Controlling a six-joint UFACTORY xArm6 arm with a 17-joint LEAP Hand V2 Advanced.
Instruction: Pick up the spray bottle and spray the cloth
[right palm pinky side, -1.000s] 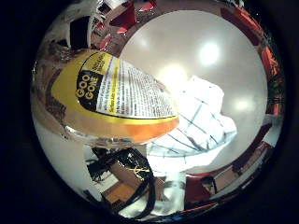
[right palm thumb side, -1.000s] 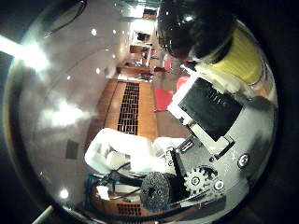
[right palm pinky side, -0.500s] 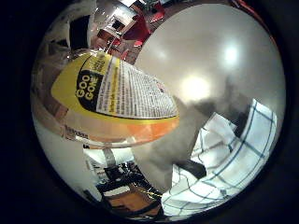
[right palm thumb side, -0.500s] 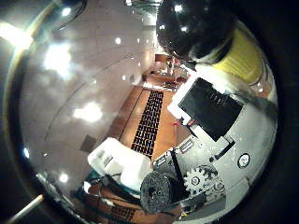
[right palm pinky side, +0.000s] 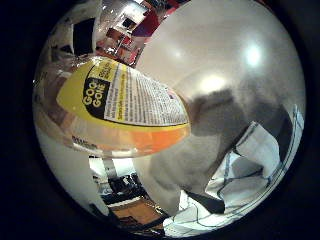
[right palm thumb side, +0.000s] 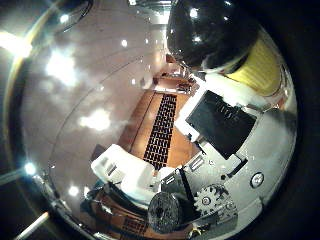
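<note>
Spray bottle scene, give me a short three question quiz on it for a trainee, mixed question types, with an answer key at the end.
1. True or false: the spray bottle fills much of the little finger side palm view, so it is close to the palm.
2. Multiple choice: the white cloth with dark lines is A) wrapped round the bottle, B) lying on the pale tabletop, apart from the bottle, C) draped over the hand.
3. Fill in the blank: the bottle's label is mostly ____, with an orange band at one end.

Key
1. True.
2. B.
3. Yellow. In the thumb side view the hand sits right against the bottle's yellow label and dark head.
</note>
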